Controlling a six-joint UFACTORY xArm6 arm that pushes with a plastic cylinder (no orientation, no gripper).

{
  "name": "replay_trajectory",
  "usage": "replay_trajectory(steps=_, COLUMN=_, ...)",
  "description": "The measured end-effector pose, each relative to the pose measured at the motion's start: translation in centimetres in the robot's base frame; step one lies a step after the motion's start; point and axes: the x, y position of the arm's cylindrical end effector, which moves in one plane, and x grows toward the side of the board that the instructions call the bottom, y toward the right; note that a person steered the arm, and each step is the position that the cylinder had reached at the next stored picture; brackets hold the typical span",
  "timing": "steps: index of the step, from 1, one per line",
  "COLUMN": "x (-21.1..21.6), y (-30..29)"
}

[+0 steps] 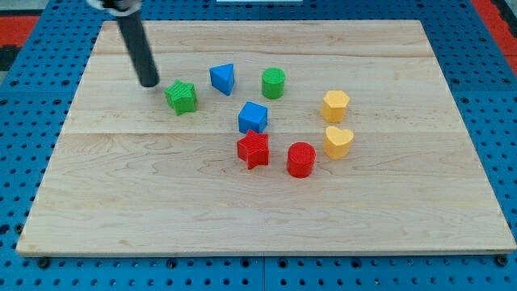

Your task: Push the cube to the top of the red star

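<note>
The blue cube (pixel 253 117) sits just above the red star (pixel 254 149) near the board's middle, almost touching it. My tip (pixel 149 82) rests on the board at the upper left, just left of the green star (pixel 182 97). It is far to the left of the cube, with a blue triangular block (pixel 223 78) between them and slightly higher.
A green cylinder (pixel 273 82) lies up and right of the cube. A red cylinder (pixel 301 159) sits right of the red star. A yellow hexagon (pixel 334 106) and a yellow heart (pixel 338 141) lie further right. The wooden board (pixel 266 218) ends in a blue pegboard.
</note>
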Motion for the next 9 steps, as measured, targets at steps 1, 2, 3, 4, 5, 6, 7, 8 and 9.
replay_trajectory(steps=1, x=3.6, y=4.1)
replay_trajectory(steps=2, x=4.6, y=4.2)
replay_trajectory(steps=3, x=-1.5, y=0.7)
replay_trajectory(steps=4, x=-6.1, y=3.0)
replay_trajectory(steps=5, x=-2.8, y=4.4)
replay_trajectory(steps=6, x=-0.2, y=5.0)
replay_trajectory(steps=7, x=1.3, y=5.5)
replay_trajectory(steps=8, x=3.9, y=8.8)
replay_trajectory(steps=9, x=6.1, y=9.3)
